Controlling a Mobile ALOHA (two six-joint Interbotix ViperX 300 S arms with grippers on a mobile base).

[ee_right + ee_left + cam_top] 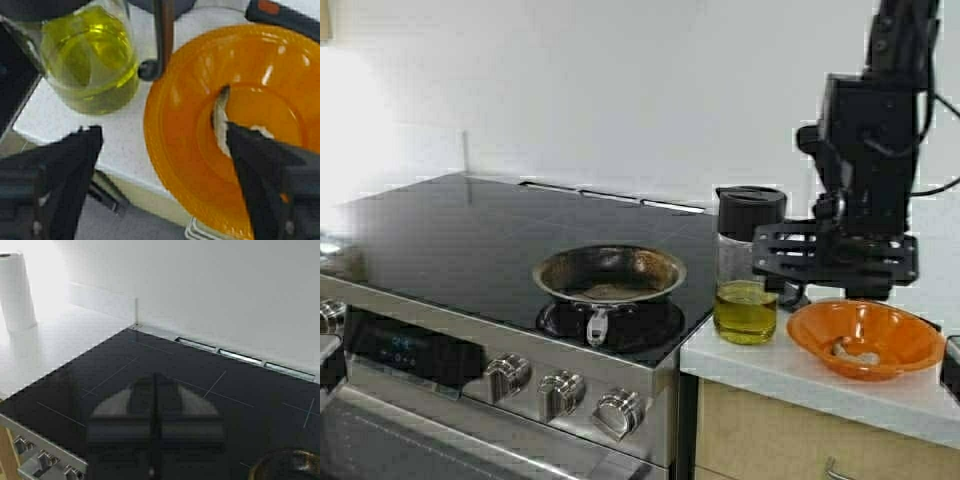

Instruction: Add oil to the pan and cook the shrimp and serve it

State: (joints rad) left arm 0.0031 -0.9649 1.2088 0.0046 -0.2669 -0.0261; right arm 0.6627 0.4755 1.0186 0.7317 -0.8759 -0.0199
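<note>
Beside the stove, your right gripper (835, 262) hovers spread wide by the oil (746, 310), poised to grasp its handle and pour into the pan (609, 275).

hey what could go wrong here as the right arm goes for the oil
The open right gripper hovers between the oil dispenser and the orange bowl, which sit close together; closing in could nudge the bowl or tip the tall dispenser. The bowl holding the shrimp sits near the counter's front edge, so a bump might push it off.
</note>
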